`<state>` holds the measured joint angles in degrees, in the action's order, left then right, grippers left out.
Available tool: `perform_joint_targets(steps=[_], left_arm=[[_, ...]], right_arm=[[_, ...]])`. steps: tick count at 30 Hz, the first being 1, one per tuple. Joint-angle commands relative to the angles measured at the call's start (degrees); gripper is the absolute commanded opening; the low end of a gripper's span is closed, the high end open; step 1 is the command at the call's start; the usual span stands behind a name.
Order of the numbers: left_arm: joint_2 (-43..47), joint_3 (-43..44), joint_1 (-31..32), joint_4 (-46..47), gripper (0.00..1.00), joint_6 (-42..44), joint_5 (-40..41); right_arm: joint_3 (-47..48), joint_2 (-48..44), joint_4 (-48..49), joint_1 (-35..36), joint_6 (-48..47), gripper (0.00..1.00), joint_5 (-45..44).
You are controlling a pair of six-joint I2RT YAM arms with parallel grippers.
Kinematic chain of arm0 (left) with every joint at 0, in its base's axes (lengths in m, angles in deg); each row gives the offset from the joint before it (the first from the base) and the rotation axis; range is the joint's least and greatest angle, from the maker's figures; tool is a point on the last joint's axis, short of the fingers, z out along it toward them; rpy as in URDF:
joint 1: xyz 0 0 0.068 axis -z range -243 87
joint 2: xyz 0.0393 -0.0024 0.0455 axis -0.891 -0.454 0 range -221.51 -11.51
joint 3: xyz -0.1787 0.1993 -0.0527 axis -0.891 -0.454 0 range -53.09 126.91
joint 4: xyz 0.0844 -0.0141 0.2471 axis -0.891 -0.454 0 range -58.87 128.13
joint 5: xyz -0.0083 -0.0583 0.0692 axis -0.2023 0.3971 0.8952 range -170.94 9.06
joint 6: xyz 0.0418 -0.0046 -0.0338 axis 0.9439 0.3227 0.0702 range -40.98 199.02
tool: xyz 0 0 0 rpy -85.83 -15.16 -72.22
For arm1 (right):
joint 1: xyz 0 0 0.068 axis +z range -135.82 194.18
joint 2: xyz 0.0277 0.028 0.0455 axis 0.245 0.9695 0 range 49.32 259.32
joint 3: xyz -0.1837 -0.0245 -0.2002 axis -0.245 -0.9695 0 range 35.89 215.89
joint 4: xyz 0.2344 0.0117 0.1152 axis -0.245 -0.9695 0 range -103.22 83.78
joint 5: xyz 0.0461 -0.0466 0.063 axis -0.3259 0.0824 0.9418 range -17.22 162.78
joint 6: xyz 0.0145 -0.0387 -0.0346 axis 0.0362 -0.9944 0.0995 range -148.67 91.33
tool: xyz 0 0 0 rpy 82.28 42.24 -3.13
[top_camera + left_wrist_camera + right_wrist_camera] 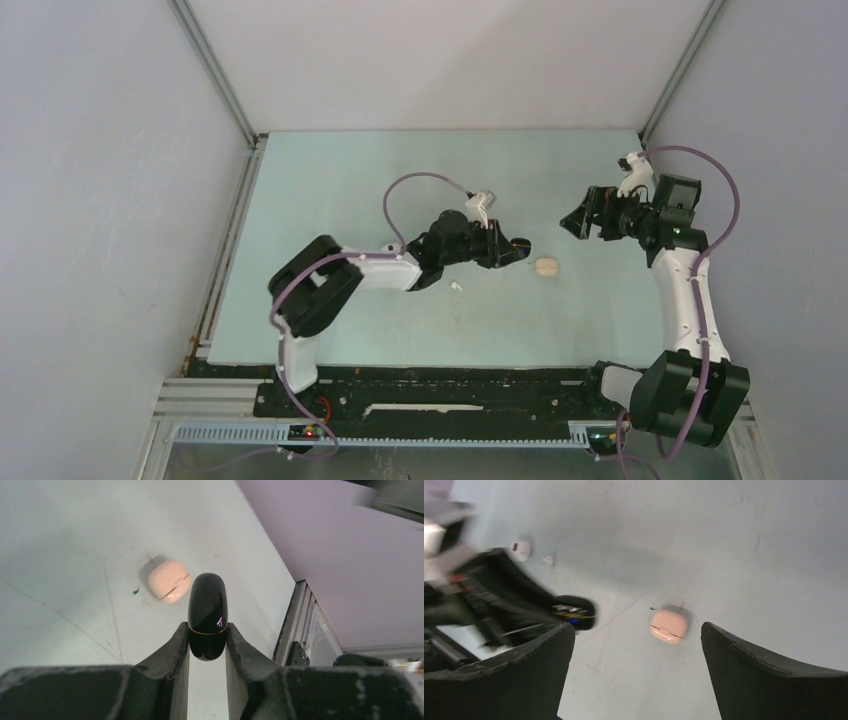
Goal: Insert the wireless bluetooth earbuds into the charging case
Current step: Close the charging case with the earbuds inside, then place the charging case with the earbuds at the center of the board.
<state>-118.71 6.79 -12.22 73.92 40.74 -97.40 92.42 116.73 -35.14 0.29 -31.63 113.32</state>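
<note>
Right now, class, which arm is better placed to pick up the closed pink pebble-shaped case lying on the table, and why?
Right. The right gripper is open, empty and facing the closed pink pebble-shaped case; the left gripper is shut on a glossy black pebble-shaped case.

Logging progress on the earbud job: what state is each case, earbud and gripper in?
black case: closed, held in left gripper.
pink case: closed, lying free.
white earbud: loose, outside any case.
left gripper: shut on black case.
right gripper: open, empty.
</note>
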Motion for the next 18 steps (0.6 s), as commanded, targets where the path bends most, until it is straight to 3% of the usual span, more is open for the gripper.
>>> perform_joint_targets(steps=[1,8,12,18], left_arm=[[-10.4,8.0,-3.0,-5.8,0.23,-16.0,-9.0],[-18.1,15.2,-3.1,-12.8,0.33,-20.2,-11.6],[-17.9,16.8,-3.3,-23.2,0.49,-17.8,-7.9],[-15.0,18.1,-3.9,-38.1,0.58,-11.9,-4.8]], right_arm=[[0.3,-3.3,3.2,0.2,3.7,0.98,4.1],[-1.2,-5.7,4.2,1.2,3.1,0.98,3.3],[-1.2,-5.1,3.8,1.5,3.1,0.98,3.9],[-1.2,-5.4,3.5,2.3,1.4,0.99,3.1]])
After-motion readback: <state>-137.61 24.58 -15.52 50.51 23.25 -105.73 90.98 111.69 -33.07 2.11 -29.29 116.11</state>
